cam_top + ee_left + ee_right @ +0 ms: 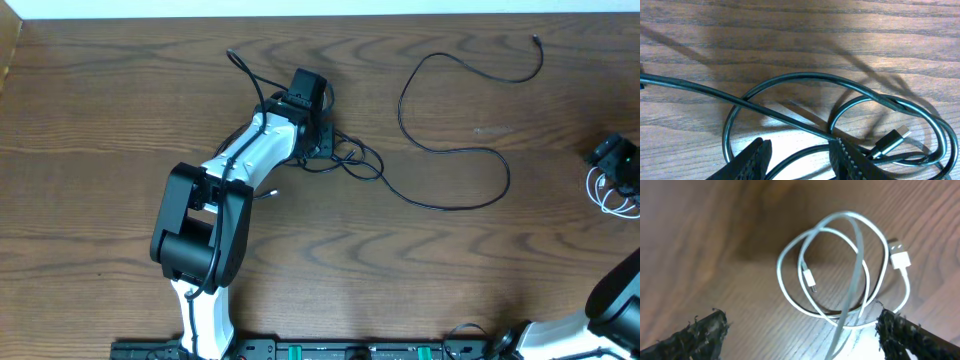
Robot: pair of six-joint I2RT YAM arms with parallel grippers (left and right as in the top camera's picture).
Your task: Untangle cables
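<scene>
left gripper (800, 152), jaws part-open, straddles the tangled loops of the long thin black cord (815, 76) mid-table; closing here could pinch two strands and tighten the knot. far right, the right gripper (800, 322) hangs wide open above the short coiled white cord (859, 255), which lies free.

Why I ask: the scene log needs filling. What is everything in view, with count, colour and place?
black cord: one, black, trailing from table centre to upper right; its tangled loops lie at the left arm's tip.
white cord: one, white, loosely coiled at the table's right edge.
table: one, brown wood, under everything.
left arm: one, white and black, reaching to centre; jaws apart over the black loops.
right arm: one, black and white, at right edge; jaws wide open above the white coil.
</scene>
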